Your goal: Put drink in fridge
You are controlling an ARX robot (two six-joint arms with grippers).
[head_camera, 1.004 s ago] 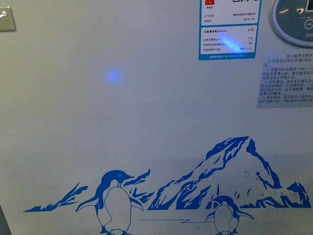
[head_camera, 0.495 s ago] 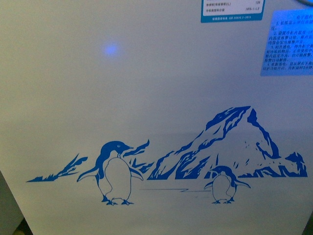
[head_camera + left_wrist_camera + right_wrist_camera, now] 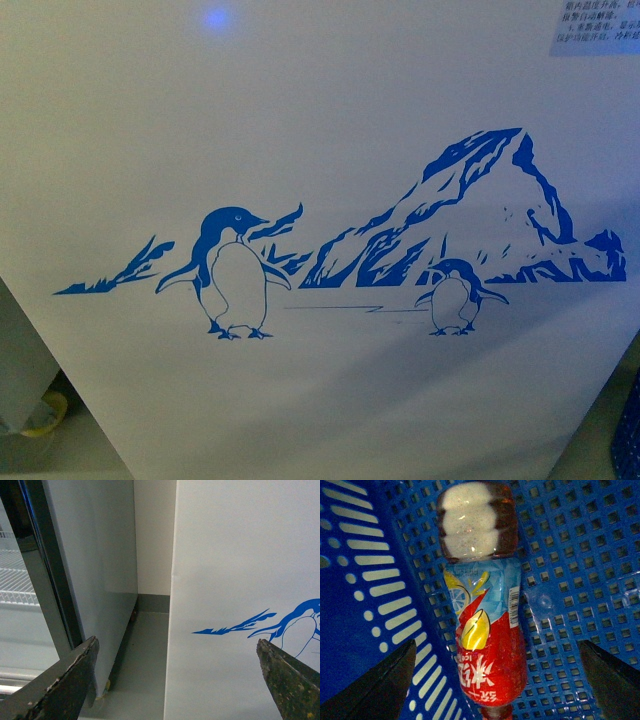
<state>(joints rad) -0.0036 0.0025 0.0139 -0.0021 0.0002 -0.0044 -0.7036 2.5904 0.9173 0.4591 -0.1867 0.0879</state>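
White fridge (image 3: 300, 120) front, penguin print (image 3: 232, 275), fills front view.
Right gripper (image 3: 496, 652) wide apart over drink (image 3: 482, 630) lying in blue basket (image 3: 580, 555); left gripper (image 3: 176, 642) wide apart, empty, facing fridge corner.

We see a tall grey cabinet (image 3: 95, 555) with a dark-framed glass door (image 3: 52, 570) and white wire shelves (image 3: 15, 587) inside. Behind it a plain cream wall (image 3: 154, 535) with grey skirting (image 3: 152, 603) meets a smooth grey floor (image 3: 142, 665). Our front view is dim and tinted blue.
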